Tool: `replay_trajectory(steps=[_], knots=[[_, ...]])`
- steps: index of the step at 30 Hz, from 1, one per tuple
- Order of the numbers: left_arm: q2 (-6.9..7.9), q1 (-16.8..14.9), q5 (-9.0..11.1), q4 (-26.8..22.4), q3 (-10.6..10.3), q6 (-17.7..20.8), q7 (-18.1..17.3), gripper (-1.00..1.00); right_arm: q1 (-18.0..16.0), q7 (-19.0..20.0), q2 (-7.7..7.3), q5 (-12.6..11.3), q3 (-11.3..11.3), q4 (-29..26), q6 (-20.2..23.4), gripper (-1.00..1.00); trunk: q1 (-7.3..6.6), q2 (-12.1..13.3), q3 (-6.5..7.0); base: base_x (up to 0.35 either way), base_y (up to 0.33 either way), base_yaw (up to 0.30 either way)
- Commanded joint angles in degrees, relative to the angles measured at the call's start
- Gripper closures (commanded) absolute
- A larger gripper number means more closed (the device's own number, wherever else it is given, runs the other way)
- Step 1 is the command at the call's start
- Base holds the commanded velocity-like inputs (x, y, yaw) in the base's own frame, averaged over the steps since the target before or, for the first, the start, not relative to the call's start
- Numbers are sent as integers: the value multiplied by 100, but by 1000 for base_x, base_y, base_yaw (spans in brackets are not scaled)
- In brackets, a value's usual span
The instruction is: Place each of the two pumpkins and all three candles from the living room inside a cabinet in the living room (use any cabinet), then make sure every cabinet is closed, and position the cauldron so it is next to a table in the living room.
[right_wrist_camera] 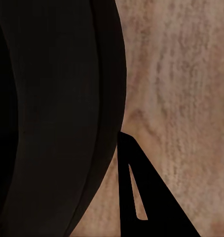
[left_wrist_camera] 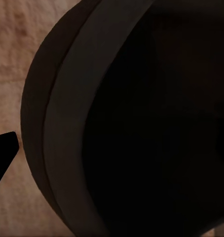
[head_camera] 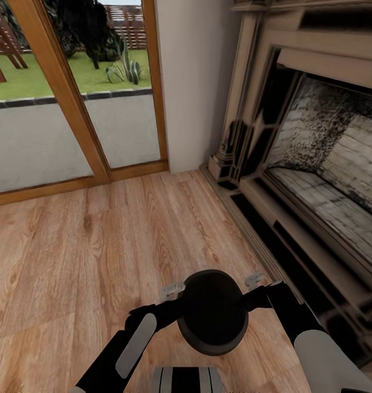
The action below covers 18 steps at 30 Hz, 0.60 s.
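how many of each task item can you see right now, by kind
cauldron: 1
pumpkins: 0
candles: 0
cabinet: 0
table: 0
total: 1

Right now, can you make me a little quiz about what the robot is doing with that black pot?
1. True or false: the cauldron is held between both grippers, the left gripper on one side and the right gripper on the other.
2. What stands at the right of the head view? A) a sofa B) a fireplace C) a bookshelf
3. Fill in: the floor under the cauldron is made of ____ planks.

Key: 1. True. 2. B. 3. Wooden.
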Motion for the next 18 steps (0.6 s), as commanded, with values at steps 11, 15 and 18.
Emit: replay_trajectory(steps=[11, 15, 18], knots=[[60, -3, 69, -7, 153, 9, 47, -100, 2, 50, 5, 130, -23, 180, -23, 100, 248, -7, -94, 0, 0, 0], [64, -3, 71, -7, 157, 9, 46, -100, 2, 50, 5, 130, -23, 180, -24, 100, 253, -9, -138, 0, 0, 0], [60, -3, 71, -7, 158, 9, 46, -100, 2, 45, 5, 130, -23, 180, -28, 100, 261, -13, -204, 0, 0, 0]])
